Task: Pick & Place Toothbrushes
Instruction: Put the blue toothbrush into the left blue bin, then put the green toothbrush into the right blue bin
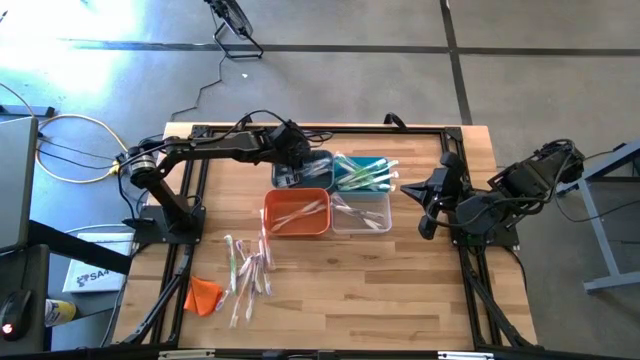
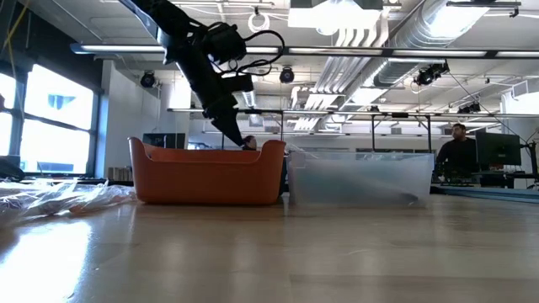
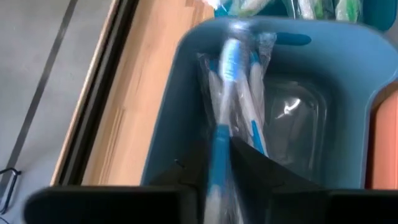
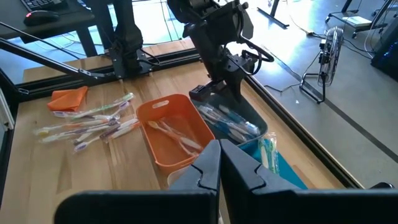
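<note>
Left gripper [image 3: 224,180] down in the grey bin [image 3: 348,68], blue brush [image 3: 221,143] at its tip

Can't tell whether clamped on that wrapped brush or just let go; brush running straight out between the tips, over more wrapped brushes lying in the same bin. Tight in there: bin walls close on both sides, orange bin [image 1: 270,215] touching the near edge, teal bin [image 4: 286,168] right beside and stuffed with green-handled ones. Clear bin [image 2: 358,177] next to the orange one, a few brushes in each. Loose pile of toothbrushes [image 1: 248,270] on the bare wood toward the front-left, right by the orange bin, with an orange cloth [image 1: 203,293] just beside it. Plenty of open table [image 1: 400,300] front and right. Right gripper [image 4: 219,168] pinched closed on nothing, parked by the right table edge.
</note>
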Controlling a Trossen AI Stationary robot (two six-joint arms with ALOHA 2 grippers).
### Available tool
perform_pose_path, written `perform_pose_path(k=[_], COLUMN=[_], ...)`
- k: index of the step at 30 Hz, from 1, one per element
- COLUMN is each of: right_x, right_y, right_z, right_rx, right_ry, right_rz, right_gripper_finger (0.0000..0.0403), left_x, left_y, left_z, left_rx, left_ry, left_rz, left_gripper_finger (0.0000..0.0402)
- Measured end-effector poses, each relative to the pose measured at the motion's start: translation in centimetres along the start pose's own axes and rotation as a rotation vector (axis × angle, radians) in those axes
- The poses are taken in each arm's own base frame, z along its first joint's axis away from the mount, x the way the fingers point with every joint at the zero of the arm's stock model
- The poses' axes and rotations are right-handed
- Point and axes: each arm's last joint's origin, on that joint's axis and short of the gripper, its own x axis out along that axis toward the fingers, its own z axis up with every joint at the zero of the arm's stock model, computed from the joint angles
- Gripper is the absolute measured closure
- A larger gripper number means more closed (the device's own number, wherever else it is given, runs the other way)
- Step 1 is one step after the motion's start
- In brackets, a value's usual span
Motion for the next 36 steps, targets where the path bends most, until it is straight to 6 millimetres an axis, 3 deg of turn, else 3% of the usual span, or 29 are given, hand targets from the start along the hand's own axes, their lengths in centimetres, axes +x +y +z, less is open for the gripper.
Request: perform_pose_path(k=[5, 9, 18, 25, 29, 33, 36], right_x=[0.0, 0.0, 0.0, 0.0, 0.0, 0.0, 0.0], right_y=[0.0, 0.0, 0.0, 0.0, 0.0, 0.0, 0.0], right_z=[0.0, 0.0, 0.0, 0.0, 0.0, 0.0, 0.0], right_rx=[0.0, 0.0, 0.0, 0.0, 0.0, -0.004, -0.004], right_ry=[0.0, 0.0, 0.0, 0.0, 0.001, 0.001, 0.001], right_rz=[0.0, 0.0, 0.0, 0.001, 0.001, 0.001, 0.001], right_gripper_finger=[0.0401, 0.0401, 0.0401, 0.0401, 0.0401, 0.0401, 0.0401], left_x=[0.0, -0.7, -4.1, -7.0, -8.9, -10.6, -12.2], left_y=[0.0, 0.3, 1.6, 2.1, 1.3, -0.6, -2.2], left_z=[0.0, 0.7, 3.8, 4.7, 3.7, 2.7, 2.8], left_rx=[-0.049, -0.155, -0.187, -0.345, -0.487, -0.471, -0.444], left_ry=[-0.001, -0.007, 0.028, 0.134, 0.305, 0.451, 0.46], left_rz=[0.0, 0.002, -0.003, -0.029, -0.077, -0.102, -0.128], left_gripper_finger=[0.0303, 0.0298, 0.0325, 0.0385, 0.0397, 0.0392, 0.0392])
